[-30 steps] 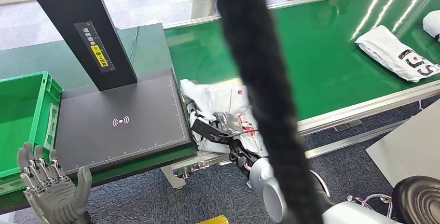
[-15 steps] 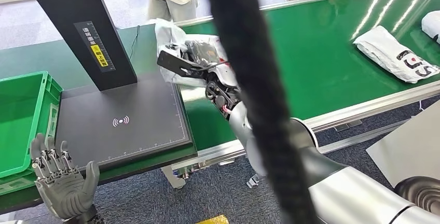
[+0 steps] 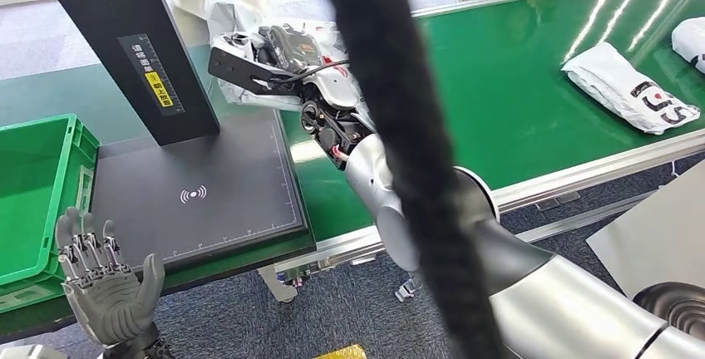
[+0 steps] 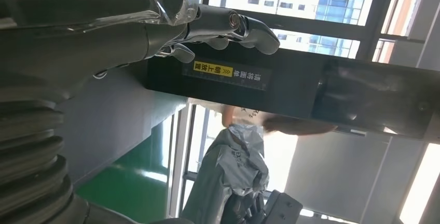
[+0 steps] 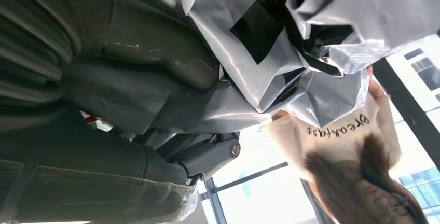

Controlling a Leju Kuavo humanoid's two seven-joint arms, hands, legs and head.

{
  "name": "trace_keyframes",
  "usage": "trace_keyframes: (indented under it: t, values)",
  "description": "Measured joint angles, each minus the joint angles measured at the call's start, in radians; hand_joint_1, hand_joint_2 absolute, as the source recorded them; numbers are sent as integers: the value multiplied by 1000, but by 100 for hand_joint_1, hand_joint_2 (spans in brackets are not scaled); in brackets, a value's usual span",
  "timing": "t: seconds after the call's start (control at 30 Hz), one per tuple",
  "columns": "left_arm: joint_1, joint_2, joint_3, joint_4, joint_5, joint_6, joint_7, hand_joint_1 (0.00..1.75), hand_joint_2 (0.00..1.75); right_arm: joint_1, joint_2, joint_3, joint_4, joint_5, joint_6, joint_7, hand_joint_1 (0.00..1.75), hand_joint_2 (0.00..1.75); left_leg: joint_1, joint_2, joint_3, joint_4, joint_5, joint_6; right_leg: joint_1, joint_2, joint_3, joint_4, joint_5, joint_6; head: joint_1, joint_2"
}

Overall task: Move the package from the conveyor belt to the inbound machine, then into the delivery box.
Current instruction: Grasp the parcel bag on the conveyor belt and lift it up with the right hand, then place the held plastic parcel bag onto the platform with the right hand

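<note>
While your right robot hand (image 3: 287, 60) grips the package (image 3: 241, 39) aloft, the inbound machine (image 3: 195, 189) lies below and leftward of it — your left robot hand (image 3: 104, 284) waits open, nearer the delivery box (image 3: 33, 184).

Bright daylight; glare streaks the conveyor belt (image 3: 532, 68) (wrist views backlit).

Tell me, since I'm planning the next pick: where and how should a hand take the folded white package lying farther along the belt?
Grip the package across its narrow width near the middle, coming from above. It lies flat on the belt with bare green all round, long and soft, so a mid-body grasp probably limits sagging. The right hand holds another package now.
</note>
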Motion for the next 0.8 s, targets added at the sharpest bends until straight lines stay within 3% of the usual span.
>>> trace_keyframes:
  t: [0.3,0.4,0.8]
  values:
    - [-10,0,-11,26,-6,-5,0,0,175,42,90,11,0,-22,-10,-39,175,175,0,0,0,0,0,0,0,1,-1,0,0,0,0,0]
    - [-17,0,-21,41,-11,-5,0,0,175,59,117,37,-1,-84,-10,-40,175,175,0,0,0,0,0,0,0,1,-1,0,0,0,0,0]
    - [-32,3,-54,71,-16,21,0,0,175,113,145,325,-33,-404,-40,-9,175,175,1,0,-1,0,0,0,0,1,-1,0,0,0,0,0]
